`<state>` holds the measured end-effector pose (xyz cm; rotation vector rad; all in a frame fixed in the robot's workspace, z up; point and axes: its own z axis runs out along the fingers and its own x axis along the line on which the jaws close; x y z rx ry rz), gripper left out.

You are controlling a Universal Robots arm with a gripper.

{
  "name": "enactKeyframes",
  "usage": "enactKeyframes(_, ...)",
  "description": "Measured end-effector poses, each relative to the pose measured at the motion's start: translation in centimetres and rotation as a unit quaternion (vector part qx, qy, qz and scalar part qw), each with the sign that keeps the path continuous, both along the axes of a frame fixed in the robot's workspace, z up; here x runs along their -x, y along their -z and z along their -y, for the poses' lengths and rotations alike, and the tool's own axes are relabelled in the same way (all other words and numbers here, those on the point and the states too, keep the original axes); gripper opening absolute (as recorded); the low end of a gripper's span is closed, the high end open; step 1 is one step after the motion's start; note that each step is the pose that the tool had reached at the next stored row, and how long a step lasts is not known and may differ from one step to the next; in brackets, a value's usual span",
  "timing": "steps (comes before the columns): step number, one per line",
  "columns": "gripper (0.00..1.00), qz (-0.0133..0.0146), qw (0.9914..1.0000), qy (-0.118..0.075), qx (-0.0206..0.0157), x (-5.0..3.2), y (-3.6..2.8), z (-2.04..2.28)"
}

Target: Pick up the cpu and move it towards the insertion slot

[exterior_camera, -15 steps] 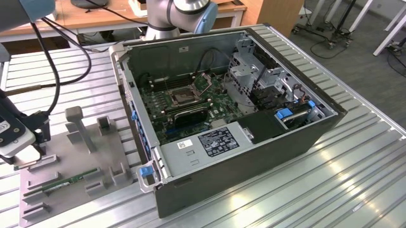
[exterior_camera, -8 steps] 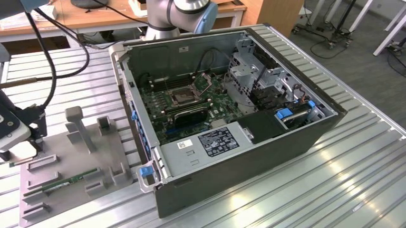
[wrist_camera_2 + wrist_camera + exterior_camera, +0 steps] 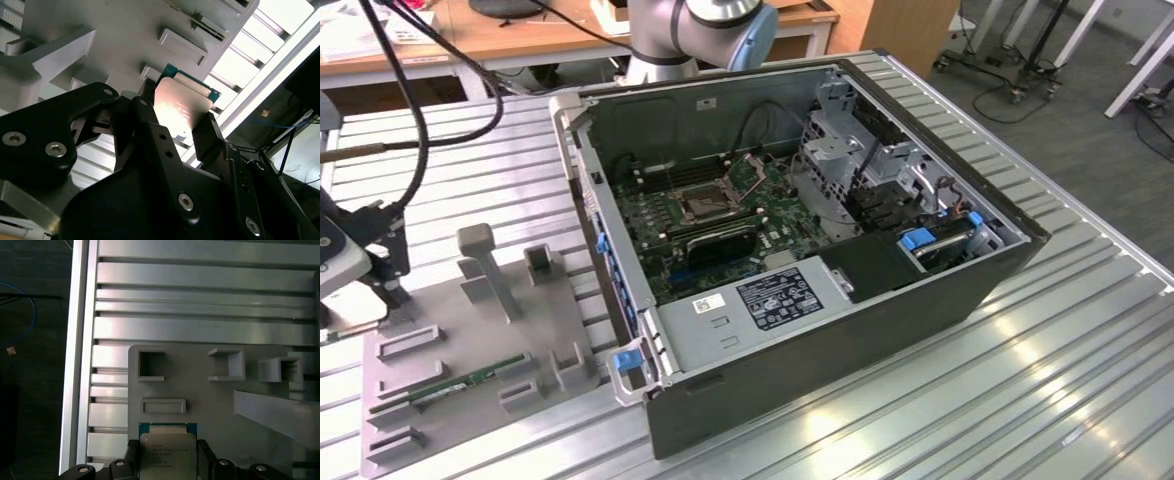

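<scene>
The small square cpu point(image 3: 167, 452), silver-topped with a green rim, is gripped at opposite edges between the two black fingers point(image 3: 207, 135) of the claw point(image 3: 177, 122), which is closed on the chip. The claw is held over a pale grey moulded fixture plate point(image 3: 210, 400) with square pockets, laid on the slatted aluminium table point(image 3: 200, 330). The insertion slot point(image 3: 707, 203), a silvery-framed square socket, is set in the green motherboard point(image 3: 781, 228) inside the open dark computer case point(image 3: 854, 335), well apart from the claw.

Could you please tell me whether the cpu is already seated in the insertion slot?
No, in the first wrist view the cpu is clamped in the gripper over the grey fixture plate.
</scene>
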<state>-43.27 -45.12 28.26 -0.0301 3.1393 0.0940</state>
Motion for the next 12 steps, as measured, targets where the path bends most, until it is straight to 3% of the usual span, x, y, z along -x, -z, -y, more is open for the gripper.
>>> enactKeyframes(12,0.55,0.0000,1.00000,0.000,-0.0001,0.00,-2.56,0.00)
